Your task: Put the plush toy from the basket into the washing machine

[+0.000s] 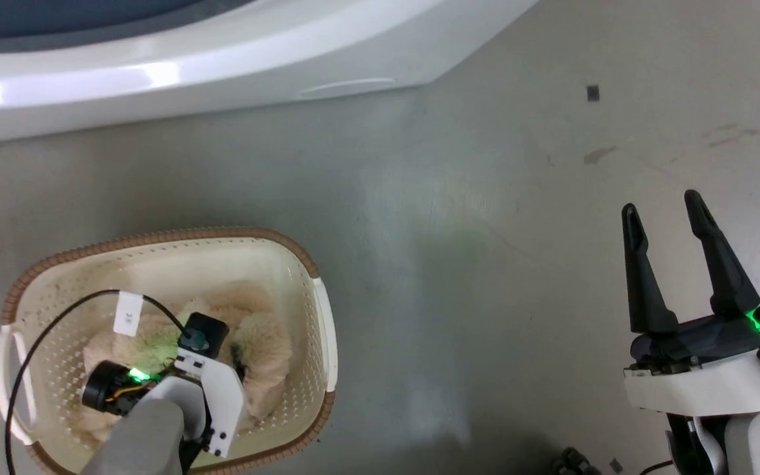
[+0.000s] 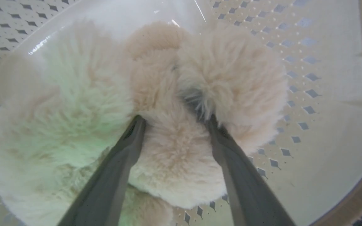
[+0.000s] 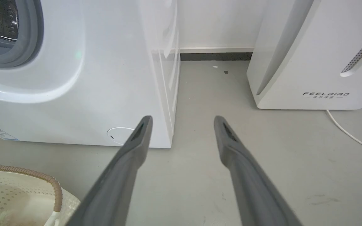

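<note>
Toy (image 2: 83, 103), shaggy cream fur in rounded lobes, lies in the basket (image 1: 156, 236), a perforated cream plastic tub with a brown woven-look rim. Left end effector (image 2: 175, 121) is spread wide, its smooth dark tapered fingers pressed into the pile either side of one lobe. A dark tuft by one fingertip is unclear. Right end effector (image 1: 661, 203) hangs wide and empty over the grey floor (image 1: 452, 264). The glossy white washer (image 3: 74, 94) is cut off.

Head downward; left wrist close inside basket (image 2: 325, 47)
</note>
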Tool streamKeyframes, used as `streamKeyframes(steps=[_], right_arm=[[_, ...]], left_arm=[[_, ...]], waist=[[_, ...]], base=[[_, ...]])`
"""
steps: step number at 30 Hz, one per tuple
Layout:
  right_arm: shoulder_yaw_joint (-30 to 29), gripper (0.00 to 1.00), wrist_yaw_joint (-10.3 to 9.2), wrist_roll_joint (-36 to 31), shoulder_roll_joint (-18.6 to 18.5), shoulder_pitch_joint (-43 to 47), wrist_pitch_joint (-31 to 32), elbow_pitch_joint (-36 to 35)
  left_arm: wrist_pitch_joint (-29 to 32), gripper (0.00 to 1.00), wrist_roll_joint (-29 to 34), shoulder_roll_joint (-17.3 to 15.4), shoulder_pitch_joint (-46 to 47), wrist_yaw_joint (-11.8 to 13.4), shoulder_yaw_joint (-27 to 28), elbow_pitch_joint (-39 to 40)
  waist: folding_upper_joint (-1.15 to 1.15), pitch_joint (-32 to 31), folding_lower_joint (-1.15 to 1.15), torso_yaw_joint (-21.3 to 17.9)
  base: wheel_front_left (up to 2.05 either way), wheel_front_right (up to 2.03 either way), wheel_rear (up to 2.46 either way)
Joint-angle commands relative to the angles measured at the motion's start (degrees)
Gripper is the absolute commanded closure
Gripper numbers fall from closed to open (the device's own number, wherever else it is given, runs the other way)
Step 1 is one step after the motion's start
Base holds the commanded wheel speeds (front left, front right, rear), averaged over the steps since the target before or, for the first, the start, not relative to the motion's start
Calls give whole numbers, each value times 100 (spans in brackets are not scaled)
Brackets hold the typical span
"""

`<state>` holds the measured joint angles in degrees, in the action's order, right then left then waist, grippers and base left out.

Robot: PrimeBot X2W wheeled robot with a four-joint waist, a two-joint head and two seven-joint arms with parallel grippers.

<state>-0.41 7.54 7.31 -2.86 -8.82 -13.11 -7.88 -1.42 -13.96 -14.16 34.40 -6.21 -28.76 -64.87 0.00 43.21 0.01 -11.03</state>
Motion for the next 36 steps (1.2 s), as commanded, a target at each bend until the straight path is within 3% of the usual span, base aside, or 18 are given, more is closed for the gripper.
streamKeyframes(steps=[1, 10, 12, 24, 36], right_arm=[[-9, 0, -5, 58, -1, -145, -60, -45], [108, 0, -5, 123, -1, -318, -168, -81], [122, 0, -5, 117, -1, -329, -189, -88], [49, 0, -5, 43, -1, -326, -189, 17], [-40, 0, -5, -132, -1, -79, -189, 328]], left_arm=[[-51, 0, -69, -71, 155, 20, -67, -177], [-186, 0, -205, -263, 507, 86, -347, -754], [-165, 100, -254, -294, 557, 73, -395, -865], [-376, 100, -430, -175, 295, 9, -431, -891], [-1147, 100, -628, 128, -180, -27, -429, -881]], waist=[[0, 144, -1, -43], [0, 580, -1, -224], [0, 644, -1, -266], [0, 88, -1, -209], [0, -1343, -1, 204]], base=[[0, 0, 0], [0, 0, 0], [0, 0, 0], [0, 0, 0], [0, 0, 0]])
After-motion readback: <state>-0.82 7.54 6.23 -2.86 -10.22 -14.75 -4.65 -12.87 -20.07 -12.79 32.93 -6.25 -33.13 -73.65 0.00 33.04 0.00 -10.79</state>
